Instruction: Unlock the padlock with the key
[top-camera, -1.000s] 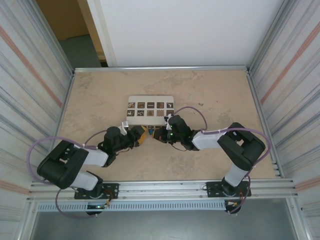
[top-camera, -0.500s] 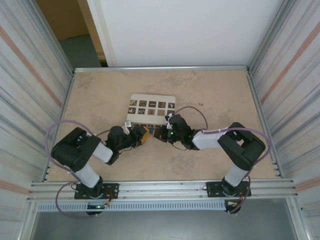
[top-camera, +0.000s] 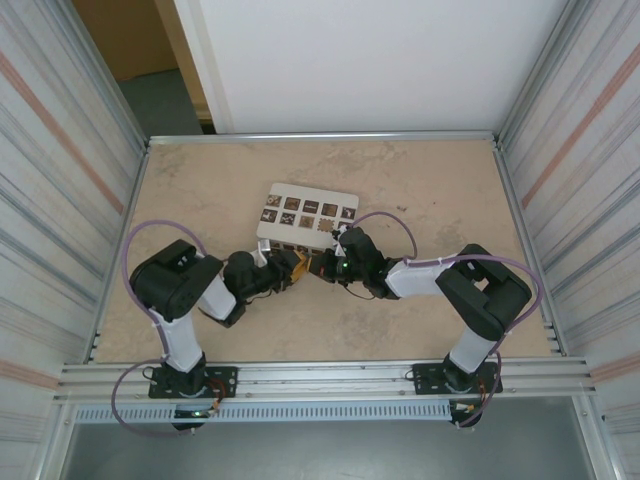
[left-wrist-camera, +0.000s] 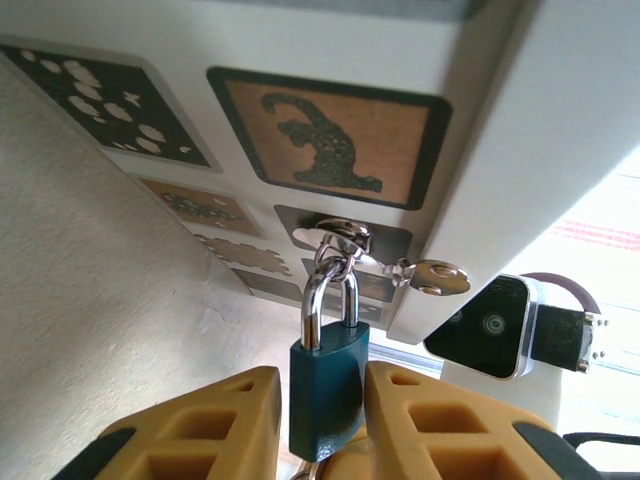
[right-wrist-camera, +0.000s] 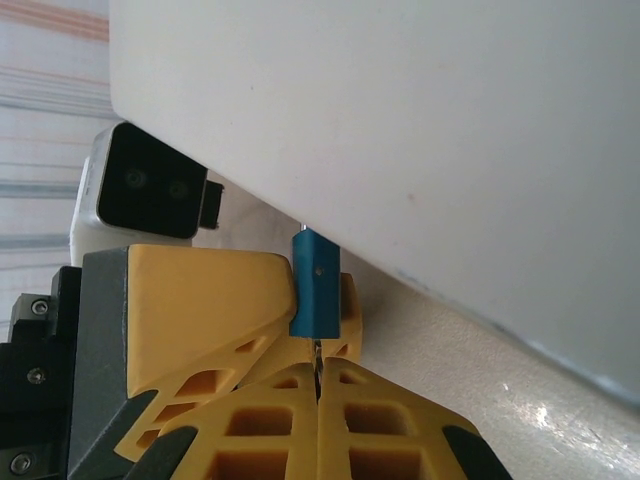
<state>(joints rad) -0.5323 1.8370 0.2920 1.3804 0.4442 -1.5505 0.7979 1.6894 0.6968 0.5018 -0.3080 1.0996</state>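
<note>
The small teal padlock (left-wrist-camera: 328, 385) hangs by its silver shackle (left-wrist-camera: 315, 300) from a metal ring on the white box (left-wrist-camera: 500, 150). My left gripper (left-wrist-camera: 322, 420) is closing around the padlock's body, one yellow finger (left-wrist-camera: 215, 420) on each side. In the right wrist view the padlock (right-wrist-camera: 315, 285) stands on edge just above my right gripper (right-wrist-camera: 318, 375). That gripper is shut on the key (right-wrist-camera: 317, 350), whose thin blade runs up to the padlock's underside. In the top view both grippers, left (top-camera: 295, 268) and right (top-camera: 322, 266), meet tip to tip at the box's near edge.
The white box (top-camera: 300, 192) with brown patterned squares lies skewed mid-table, just behind the grippers. A small silver key-shaped tab (left-wrist-camera: 432, 276) hangs from the same ring. Metal rails edge the table and striped walls stand close on both sides.
The left jaws have narrowed around the padlock. The left arm's elbow has swung right and folded in. The box has turned and shifted slightly right. The right arm has barely moved.
</note>
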